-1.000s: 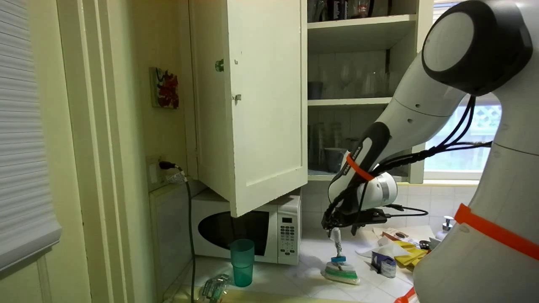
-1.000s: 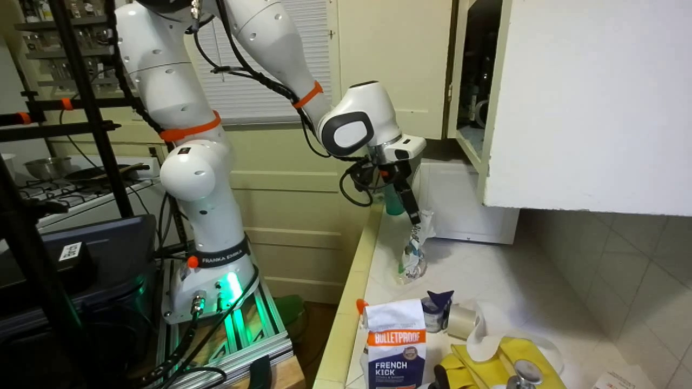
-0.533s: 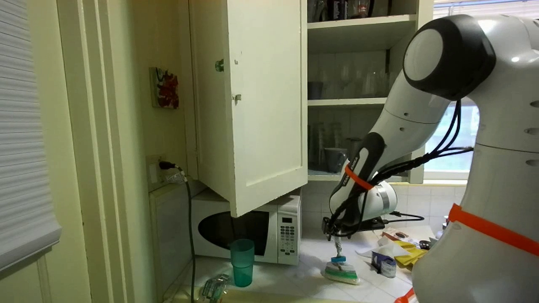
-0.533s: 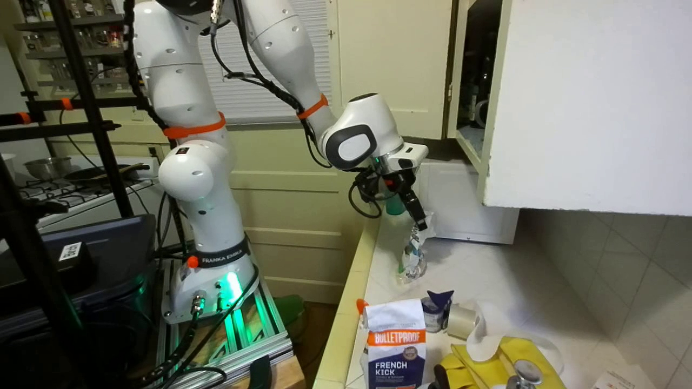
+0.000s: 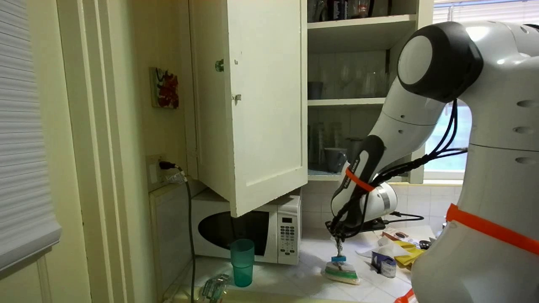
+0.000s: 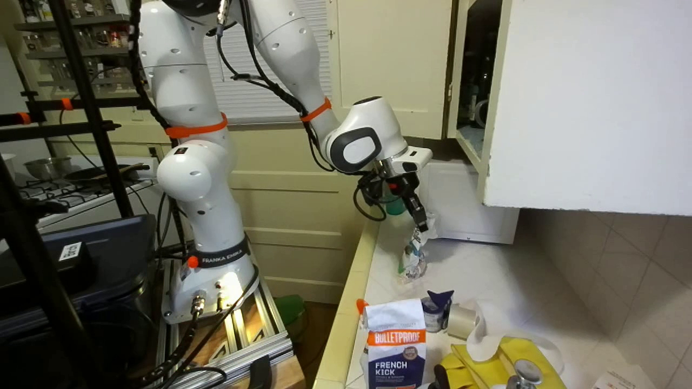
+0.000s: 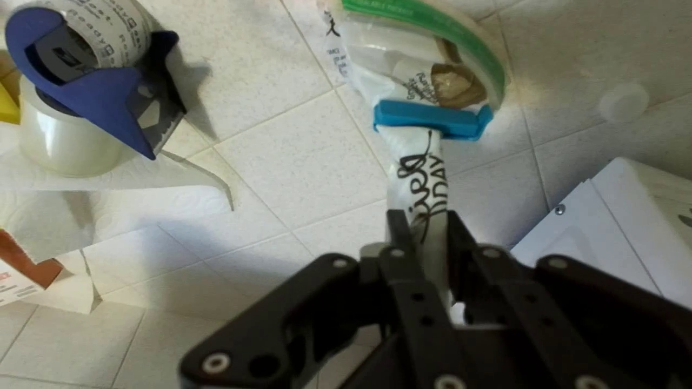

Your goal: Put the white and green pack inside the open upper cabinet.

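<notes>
The hand [image 7: 426, 216] is closed on the white and green pack [image 5: 341, 272], the gathered film of its neck filling the gap between the fingers [image 7: 400, 232]. Just below the hand a blue clip [image 7: 432, 120] crosses that neck; lower still, the body of the pack rests on the worktop [image 6: 470, 270], green band at the bottom. The open upper cabinet [image 5: 358, 38] is above the hand, its door [image 5: 269, 97] swung out up and to the left of the hand in an exterior view. There too the microwave [image 5: 288, 235] and a teal cup [image 5: 242, 263] stand left of the hand, apart from it. In the wrist view a blue tape dispenser [image 7: 102, 86] lies up and to the left of the hand.
</notes>
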Tool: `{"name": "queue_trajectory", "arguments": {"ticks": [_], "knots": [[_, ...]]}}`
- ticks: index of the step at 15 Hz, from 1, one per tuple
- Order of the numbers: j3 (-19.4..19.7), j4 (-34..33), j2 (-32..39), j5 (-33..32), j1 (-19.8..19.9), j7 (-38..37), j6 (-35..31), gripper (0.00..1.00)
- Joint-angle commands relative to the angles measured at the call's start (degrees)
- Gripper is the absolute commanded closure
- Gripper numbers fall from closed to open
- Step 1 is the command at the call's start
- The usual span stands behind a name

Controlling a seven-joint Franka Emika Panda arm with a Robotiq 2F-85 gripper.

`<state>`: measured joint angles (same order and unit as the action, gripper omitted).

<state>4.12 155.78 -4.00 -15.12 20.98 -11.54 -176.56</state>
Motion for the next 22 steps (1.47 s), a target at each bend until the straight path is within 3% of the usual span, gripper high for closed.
{"name": "queue_trajectory", "arguments": {"ticks": [1,9,11,16,22], "knots": [[-0.6,-0.4,0.6,-2.4,1.2,-2.7,-0.5,1.0],[-0.7,2.1,-9.2,-3.5,2.2,-1.5,3.3,1.0],[0.4,2.9,-12.5,-1.5,0.2,1.0,5.5,1.0],[2.2,2.4,-21.2,2.6,-3.1,8.0,16.1,1.0],[2.0,-0.3,-31.2,1.1,-1.2,9.8,24.6,1.0]]}}
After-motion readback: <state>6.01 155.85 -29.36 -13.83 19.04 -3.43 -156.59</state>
